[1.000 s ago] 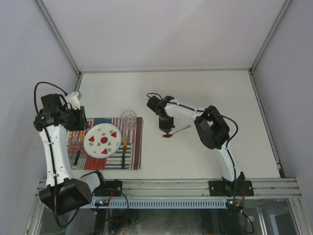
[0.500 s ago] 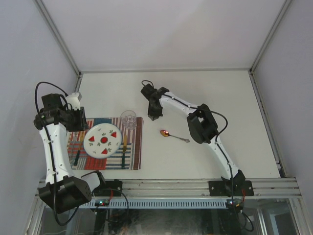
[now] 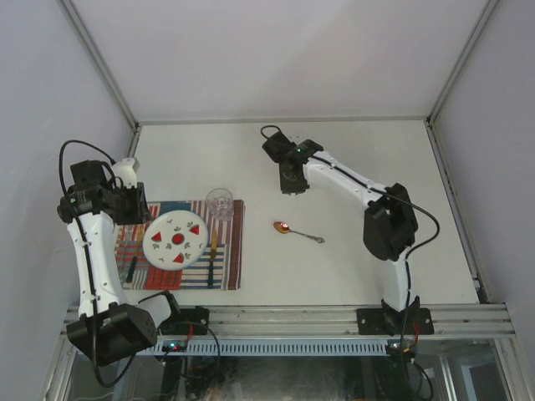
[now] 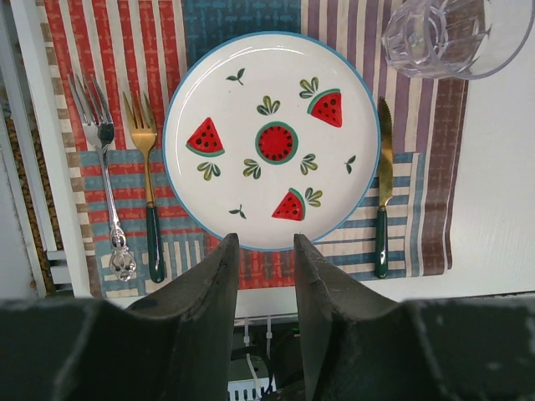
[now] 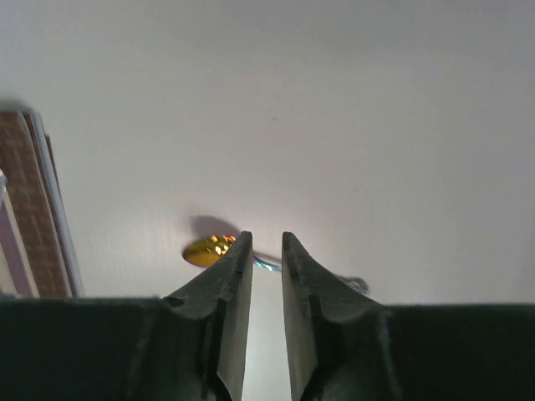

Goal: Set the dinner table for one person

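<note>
Hanging above the far left corner of the red, white and blue striped cloth placemat [image 4: 109, 67], the left arm's jaws stand a narrow way apart, with nothing between them and nothing touched. Past their dark fingers [image 4: 205, 309] lies the round white plate with watermelon slices and a blue rim [image 4: 272, 138]. A silver fork [image 4: 100, 167] and a gold fork with a green handle [image 4: 146, 192] lie left of the plate, and a gold knife with a green handle [image 4: 383, 192] lies to its right. A clear drinking glass [image 4: 447, 33] stands at the mat's far right corner.

The right arm's jaws are also parted by only a slim gap and are empty, held above bare surface. A small gold spoon [image 3: 297, 231] lies below them, well apart from the mat.

The large plain off-white rectangular counter [image 3: 359, 159], edged by aluminium rails, fills the middle of the top view. It is smooth and unmarked, with the mat on its near left part.
</note>
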Robot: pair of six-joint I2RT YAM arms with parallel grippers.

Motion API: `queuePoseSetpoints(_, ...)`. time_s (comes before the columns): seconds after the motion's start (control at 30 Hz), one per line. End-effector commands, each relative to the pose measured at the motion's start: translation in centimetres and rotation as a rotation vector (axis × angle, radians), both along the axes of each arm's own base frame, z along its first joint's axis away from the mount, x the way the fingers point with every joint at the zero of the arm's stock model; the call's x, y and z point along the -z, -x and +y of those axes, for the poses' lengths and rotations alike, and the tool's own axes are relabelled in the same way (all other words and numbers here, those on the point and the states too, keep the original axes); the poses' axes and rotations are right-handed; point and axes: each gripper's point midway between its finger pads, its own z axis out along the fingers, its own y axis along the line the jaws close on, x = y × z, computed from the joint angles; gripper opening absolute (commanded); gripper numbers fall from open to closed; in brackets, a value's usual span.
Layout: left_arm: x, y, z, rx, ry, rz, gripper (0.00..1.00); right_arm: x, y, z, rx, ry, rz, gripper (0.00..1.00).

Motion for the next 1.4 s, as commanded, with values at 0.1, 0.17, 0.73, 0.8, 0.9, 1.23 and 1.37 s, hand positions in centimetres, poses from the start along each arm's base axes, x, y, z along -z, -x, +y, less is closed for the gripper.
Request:
queuePoseSetpoints(0.1, -1.0, 1.2, -1.2, 0.001, 0.025, -0.064, 0.37, -3.6, 7.7, -2.6, -0.062, 0.037, 0.017, 0.00)
queuePoseSetpoints(0.17, -0.7, 1.5, -1.3, 0.000, 0.024, -0.061, 0.37, -2.8, 9.7, -2.4, -0.074, 0.050, 0.029, 0.00)
queuePoseSetpoints(0.73, -0.8, 3.0, -1.6, 0.008, -0.003, -0.077, 0.37, 4.5, 11.5, 5.9, -0.251, 0.045, 0.120, 0.00)
queuePoseSetpoints(0.8, -0.9, 3.0, -1.6, 0.010, -0.002, -0.080, 0.37, 5.6, 11.5, 5.9, -0.246, 0.046, 0.140, 0.00)
queuePoseSetpoints(0.9, -0.8, 3.1, -1.6, 0.010, -0.006, -0.071, 0.37, 6.5, 11.5, 5.8, -0.238, 0.055, 0.162, 0.00)
queuePoseSetpoints(1.23, -0.3, 2.7, -1.4, 0.008, 0.004, -0.055, 0.37, 7.6, 9.7, 4.7, -0.214, 0.055, 0.173, 0.00)
queuePoseSetpoints(1.37, -0.3, 2.4, -1.2, 0.001, -0.002, -0.052, 0.37, 7.7, 8.3, 4.3, -0.202, 0.059, 0.178, 0.00)
